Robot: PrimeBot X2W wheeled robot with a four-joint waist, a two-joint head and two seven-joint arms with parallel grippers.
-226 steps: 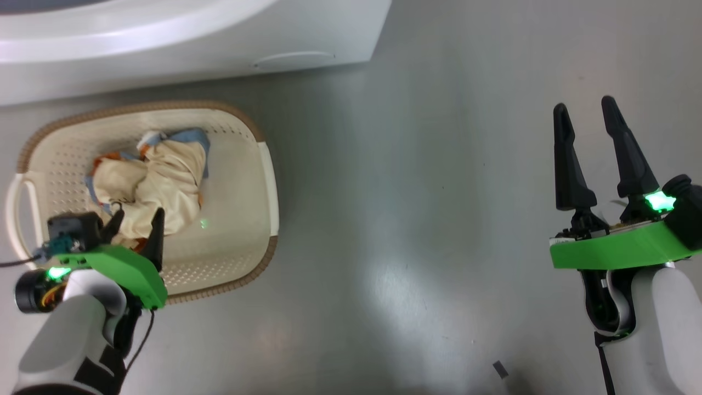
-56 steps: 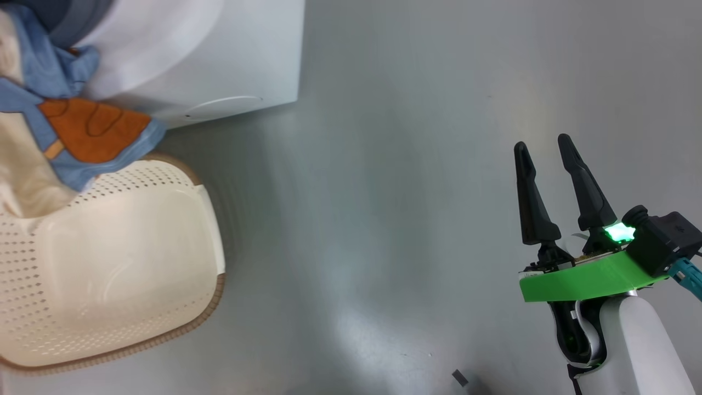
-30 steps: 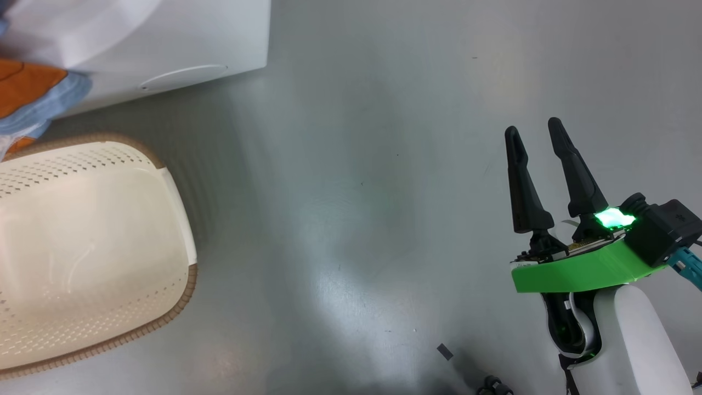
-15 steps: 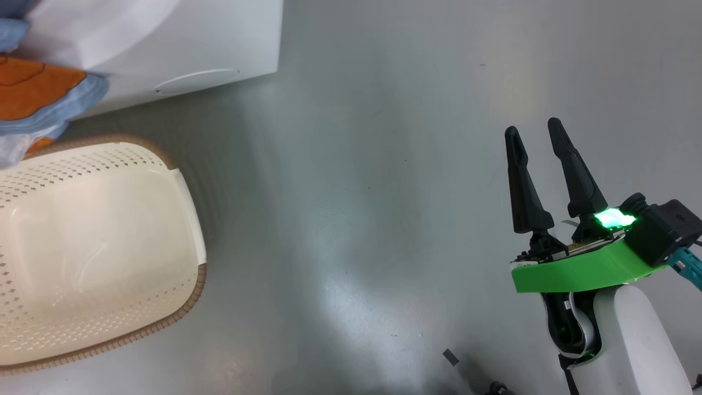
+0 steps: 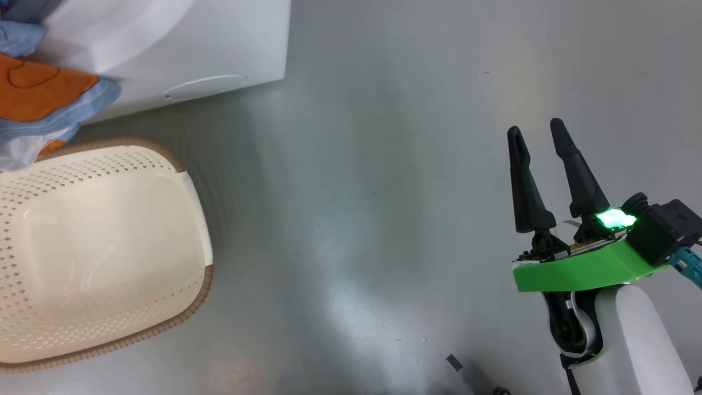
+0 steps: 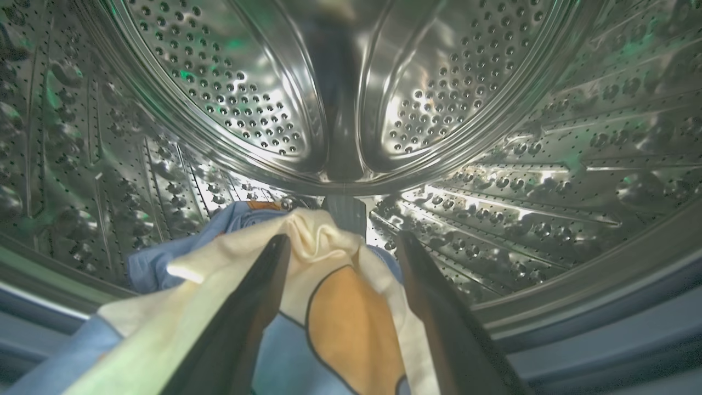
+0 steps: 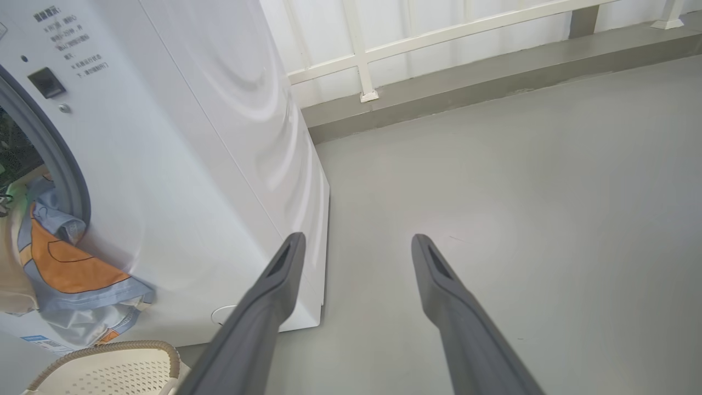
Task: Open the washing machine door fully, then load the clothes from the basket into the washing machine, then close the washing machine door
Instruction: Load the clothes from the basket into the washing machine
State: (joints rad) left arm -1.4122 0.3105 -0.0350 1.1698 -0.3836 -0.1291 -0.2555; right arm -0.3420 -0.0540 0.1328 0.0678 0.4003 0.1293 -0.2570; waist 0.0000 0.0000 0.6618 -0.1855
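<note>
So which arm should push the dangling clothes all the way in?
Left, probably: the left gripper is at the drum, open right over the clothes. The right gripper hangs open over the floor, away from the washing machine.

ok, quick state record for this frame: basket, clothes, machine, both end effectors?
washing machine: drum mouth uncovered
basket: looks empty, on floor before machine
clothes: partly in drum, blue-and-orange part hanging out over the front
left end effector: open, in drum mouth, cloth below it
right end effector: open, empty, above floor
</note>
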